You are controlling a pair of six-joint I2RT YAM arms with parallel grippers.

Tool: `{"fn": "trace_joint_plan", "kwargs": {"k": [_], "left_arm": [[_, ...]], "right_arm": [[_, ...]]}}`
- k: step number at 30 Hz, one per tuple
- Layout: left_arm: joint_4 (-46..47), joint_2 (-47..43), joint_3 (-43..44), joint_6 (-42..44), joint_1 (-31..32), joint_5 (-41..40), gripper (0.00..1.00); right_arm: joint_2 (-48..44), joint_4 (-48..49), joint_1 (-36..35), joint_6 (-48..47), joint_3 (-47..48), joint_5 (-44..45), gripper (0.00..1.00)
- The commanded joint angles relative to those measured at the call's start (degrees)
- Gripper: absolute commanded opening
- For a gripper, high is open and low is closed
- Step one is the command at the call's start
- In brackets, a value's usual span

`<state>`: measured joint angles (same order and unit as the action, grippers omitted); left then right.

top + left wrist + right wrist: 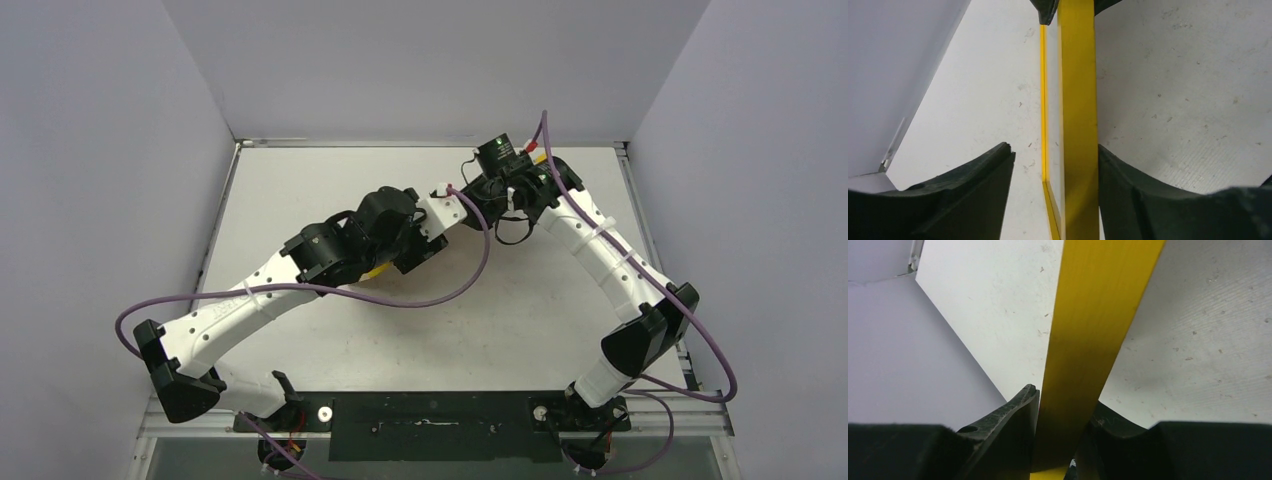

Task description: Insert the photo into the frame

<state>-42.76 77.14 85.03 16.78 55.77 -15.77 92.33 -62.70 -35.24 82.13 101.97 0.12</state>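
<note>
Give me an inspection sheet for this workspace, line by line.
Surface: white table, speckled with small marks.
Job's things: yellow frame between both sets of fingers; photo not seen.
Clutter: nothing seen.
Grippers: left fingers open, with a gap on one side of the frame; right fingers shut on the frame.
Cables: purple cables loop over the table.
Surroundings: grey walls on three sides.

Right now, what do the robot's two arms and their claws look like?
Both the left arm and right arm have smooth white shells on the links and chunky black joint housings. A thin purple cable loops loosely along each. The left claw and right claw have matte black, curved, tapering fingers.
</note>
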Motion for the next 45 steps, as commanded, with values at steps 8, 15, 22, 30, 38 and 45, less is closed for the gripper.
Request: {"fn": "trace_joint_plan", "kwargs": {"k": [8,15,22,30,38,45], "left_arm": [[14.1,-7.3,-5.3,-12.0,-0.4,20.5,0.85],[19.6,-9.8,-3.9,-20.3,-1.8,27.8,0.91],[20.2,-10.1,-7.5,-28.3,-15.0,36.1,0.92],[9.3,-4.8,-11.2,-32.2,-33.0,37.8,0.92],[6.0,-1.1,-17.2,-36.4,-49.1,41.1,0.92],[7.0,3.3,-22.2,-38.6,-56.3,40.2,0.92]], "right_arm": [[-5.6,6.3,5.1,-10.1,-8.2,-6.8,0.13],[-6.5,32.5,8.6,-28.1,-20.2,-21.2,0.12],[-1.8,42.5,11.8,-36.6,-25.6,-35.1,0.12],[6.2,53.1,12.2,-39.8,-29.0,-45.0,0.16],[14.4,54.7,12.7,-42.6,-26.6,-50.2,0.25],[19.9,57.4,12.8,-46.1,-26.6,-56.6,0.41]]}}
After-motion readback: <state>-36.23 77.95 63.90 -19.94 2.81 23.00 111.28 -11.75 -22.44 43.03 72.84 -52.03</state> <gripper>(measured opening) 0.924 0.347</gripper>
